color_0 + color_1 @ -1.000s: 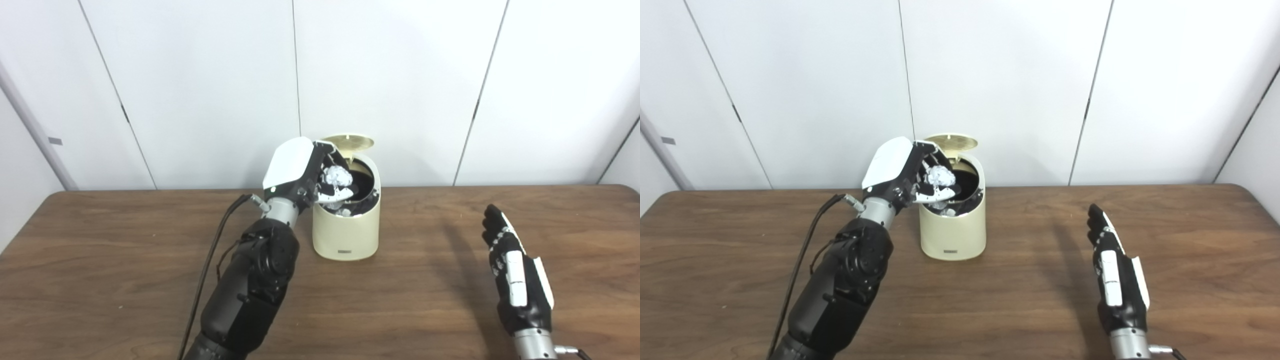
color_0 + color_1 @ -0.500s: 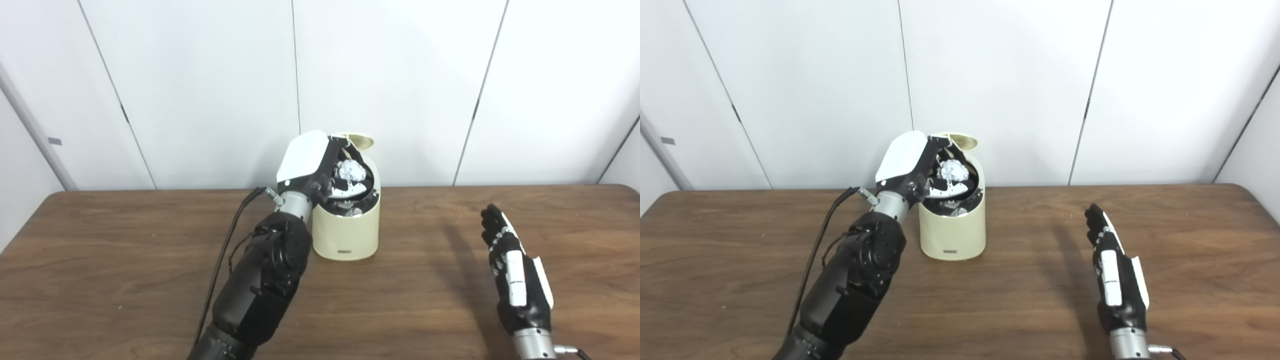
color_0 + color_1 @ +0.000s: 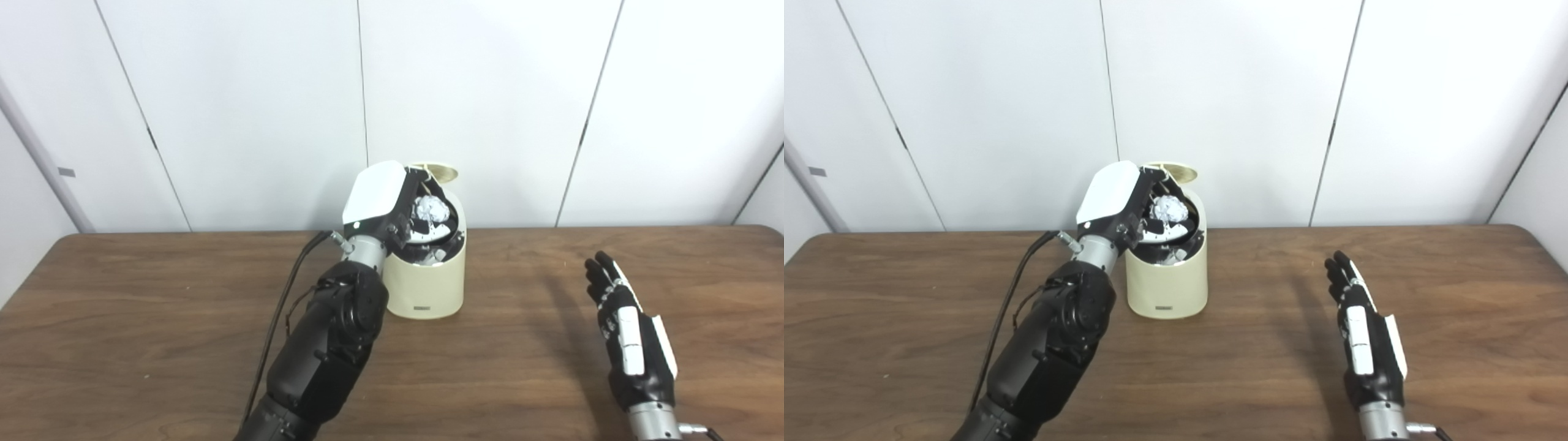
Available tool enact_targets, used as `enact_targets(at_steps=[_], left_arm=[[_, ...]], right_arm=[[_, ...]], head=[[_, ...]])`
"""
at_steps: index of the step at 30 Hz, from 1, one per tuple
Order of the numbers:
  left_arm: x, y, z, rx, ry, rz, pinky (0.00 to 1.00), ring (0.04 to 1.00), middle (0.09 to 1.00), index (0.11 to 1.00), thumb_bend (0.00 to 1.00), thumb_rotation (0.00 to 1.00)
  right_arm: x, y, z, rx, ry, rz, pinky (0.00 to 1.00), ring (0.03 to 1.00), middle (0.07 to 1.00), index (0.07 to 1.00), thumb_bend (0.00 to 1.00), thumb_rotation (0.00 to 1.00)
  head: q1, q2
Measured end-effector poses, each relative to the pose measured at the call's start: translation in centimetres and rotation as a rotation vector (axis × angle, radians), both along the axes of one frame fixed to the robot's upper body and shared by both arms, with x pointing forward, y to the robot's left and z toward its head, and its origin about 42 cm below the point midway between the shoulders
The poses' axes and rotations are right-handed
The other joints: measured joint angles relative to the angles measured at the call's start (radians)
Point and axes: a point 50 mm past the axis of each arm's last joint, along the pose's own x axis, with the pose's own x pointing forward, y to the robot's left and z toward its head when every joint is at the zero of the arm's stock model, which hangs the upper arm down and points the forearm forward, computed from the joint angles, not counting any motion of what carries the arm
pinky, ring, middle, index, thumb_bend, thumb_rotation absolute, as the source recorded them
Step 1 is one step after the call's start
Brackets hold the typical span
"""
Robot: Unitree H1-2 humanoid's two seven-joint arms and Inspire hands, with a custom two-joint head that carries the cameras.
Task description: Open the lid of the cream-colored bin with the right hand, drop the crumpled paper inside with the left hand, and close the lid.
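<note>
Left eye view: left robot hand [image 3: 392, 205] curled round the crumpled paper [image 3: 430, 209], held right over the dark mouth of the cream-colored bin [image 3: 425, 288], which stands toward 12 o'clock on the table [image 3: 122, 318]. Lid [image 3: 438, 171] tipped up at the bin's far rim, just behind the fingers. Paper not yet let go, by the look of it. Likely feather-light and soft, springy where creased, with no preferred spot to pinch; a loose wrap across its bulk should do, and a plain spreading of the fingers should drop it. Right eye view: same clasp on the ball [image 3: 1170, 209], seen slightly more from the side, white back-plate of the hand at the bin's 9 o'clock edge. Right robot hand [image 3: 1366, 349] at about 4 o'clock from the bin, well apart, fingers straight and spread, holding nothing. Lid probably thin, stiff plastic on a hinge; best nudged at its free front edge.
</note>
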Motion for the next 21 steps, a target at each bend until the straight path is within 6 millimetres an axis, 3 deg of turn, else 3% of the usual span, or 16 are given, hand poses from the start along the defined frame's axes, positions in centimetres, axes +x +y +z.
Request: enact_targets(at_steps=[12, 21], left_arm=[[-0.02, 0.04, -0.34, 0.067, -0.019, 0.01, 0.29, 0.397, 0.527, 0.509, 0.47, 0.0], [0.13, -0.14, -0.82, 0.094, -0.025, 0.007, 0.28, 0.395, 0.522, 0.521, 0.47, 0.0]], right_arm=[[-0.15, 0.0, -0.01, 0.025, 0.004, 0.004, 1.0, 0.963, 0.917, 0.922, 0.54, 0.92], [-0.18, 0.04, 0.01, 0.029, 0.005, 0.006, 0.99, 0.959, 0.916, 0.928, 0.5, 0.96]], head=[[0.003, 0.006], [0.025, 0.006]])
